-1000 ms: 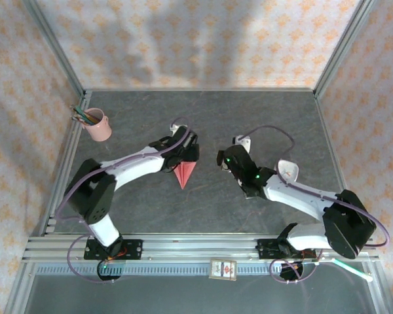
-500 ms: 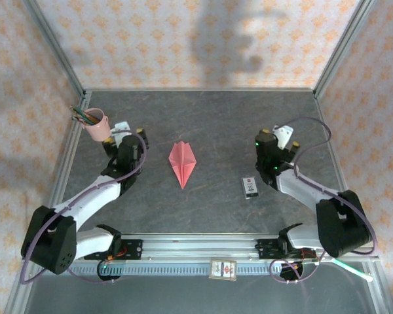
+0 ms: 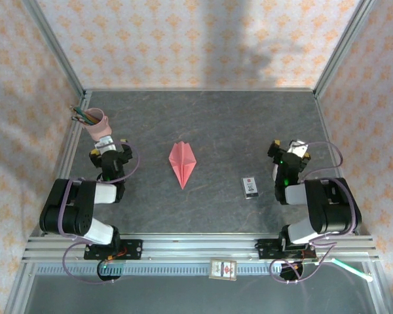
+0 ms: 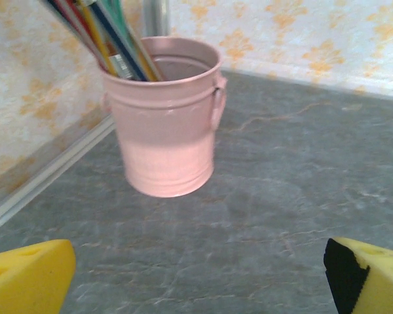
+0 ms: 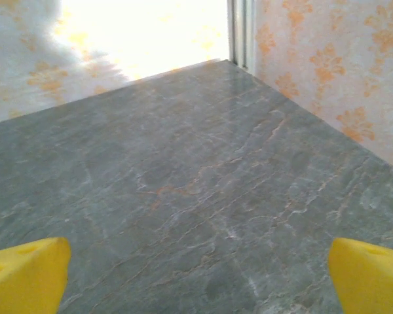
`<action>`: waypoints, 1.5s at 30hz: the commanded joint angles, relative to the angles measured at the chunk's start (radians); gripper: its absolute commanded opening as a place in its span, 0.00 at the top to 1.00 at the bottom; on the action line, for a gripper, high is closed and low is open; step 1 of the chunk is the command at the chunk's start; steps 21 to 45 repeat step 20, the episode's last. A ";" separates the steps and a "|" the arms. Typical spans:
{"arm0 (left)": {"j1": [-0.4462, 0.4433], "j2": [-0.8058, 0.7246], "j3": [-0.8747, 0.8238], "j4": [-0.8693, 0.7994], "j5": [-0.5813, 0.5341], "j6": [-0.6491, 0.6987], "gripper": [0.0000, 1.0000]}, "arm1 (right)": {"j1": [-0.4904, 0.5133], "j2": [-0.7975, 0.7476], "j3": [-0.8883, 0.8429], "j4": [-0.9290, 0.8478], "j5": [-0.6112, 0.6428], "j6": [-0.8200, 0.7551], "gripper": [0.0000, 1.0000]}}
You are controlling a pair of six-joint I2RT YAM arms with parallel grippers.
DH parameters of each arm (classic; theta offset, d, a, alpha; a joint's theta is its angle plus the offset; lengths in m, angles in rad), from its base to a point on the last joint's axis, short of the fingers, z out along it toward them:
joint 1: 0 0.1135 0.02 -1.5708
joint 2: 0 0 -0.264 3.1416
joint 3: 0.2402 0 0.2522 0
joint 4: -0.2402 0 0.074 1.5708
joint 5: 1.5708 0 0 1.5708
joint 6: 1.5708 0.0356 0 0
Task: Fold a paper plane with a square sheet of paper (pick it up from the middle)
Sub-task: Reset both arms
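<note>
The square sheet of paper lies folded into a narrow salmon-pink paper plane (image 3: 183, 163), flat on the dark table with its point toward the near edge. Nothing touches it. My left gripper (image 3: 109, 146) is drawn back at the left side, well apart from the plane. It stands open, its yellow fingertips (image 4: 26, 278) wide apart over bare table and facing the pencil cup. My right gripper (image 3: 289, 149) sits folded back at the right side, open (image 5: 196, 278) and holding nothing, its yellow fingertips (image 5: 370, 278) at the frame's lower corners.
A pink pencil cup (image 3: 97, 124) (image 4: 165, 124) with coloured pencils stands at the back left, just ahead of my left gripper. A small white-and-black box (image 3: 251, 186) lies right of the plane. Patterned walls and metal rails enclose the table (image 3: 209, 118).
My left gripper let go of the plane and both arms pulled back from the centre to the sides. Both grippers opened wide. The plane stays where it lay.
</note>
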 commanded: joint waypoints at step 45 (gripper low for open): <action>0.011 0.051 -0.114 0.361 0.137 0.014 0.01 | 0.004 0.028 -0.029 0.168 -0.080 -0.021 0.00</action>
